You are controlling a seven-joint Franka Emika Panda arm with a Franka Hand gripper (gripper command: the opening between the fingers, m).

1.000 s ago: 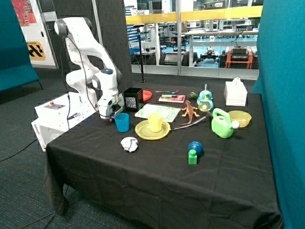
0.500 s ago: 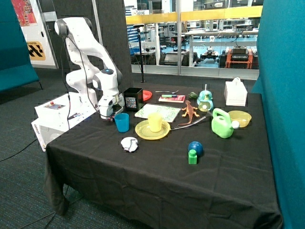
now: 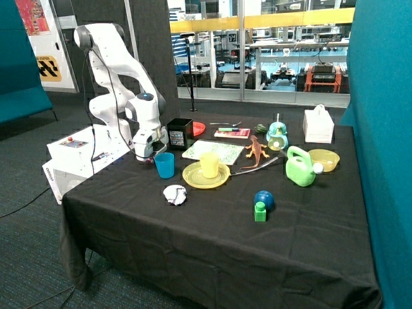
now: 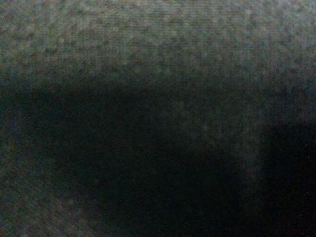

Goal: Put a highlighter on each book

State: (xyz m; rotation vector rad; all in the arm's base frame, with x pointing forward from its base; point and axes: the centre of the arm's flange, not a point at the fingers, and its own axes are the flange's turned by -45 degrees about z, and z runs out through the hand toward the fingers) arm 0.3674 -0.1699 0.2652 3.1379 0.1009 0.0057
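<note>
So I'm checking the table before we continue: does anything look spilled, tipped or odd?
Nothing looks spilled or tipped. Only a crumpled white wad lies loose near the yellow plate. A highlighter already lies on the red-pink book; the speckled white book is bare. The gripper sits low beside the blue cup.

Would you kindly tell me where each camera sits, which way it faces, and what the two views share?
Outside view: stands off beyond the table's front corner, facing the arm, whose gripper is low beside the blue cup.
Wrist view: on the wrist, close over dark cloth; no part of the robot shows.
Shared: probably only the black tablecloth.
</note>
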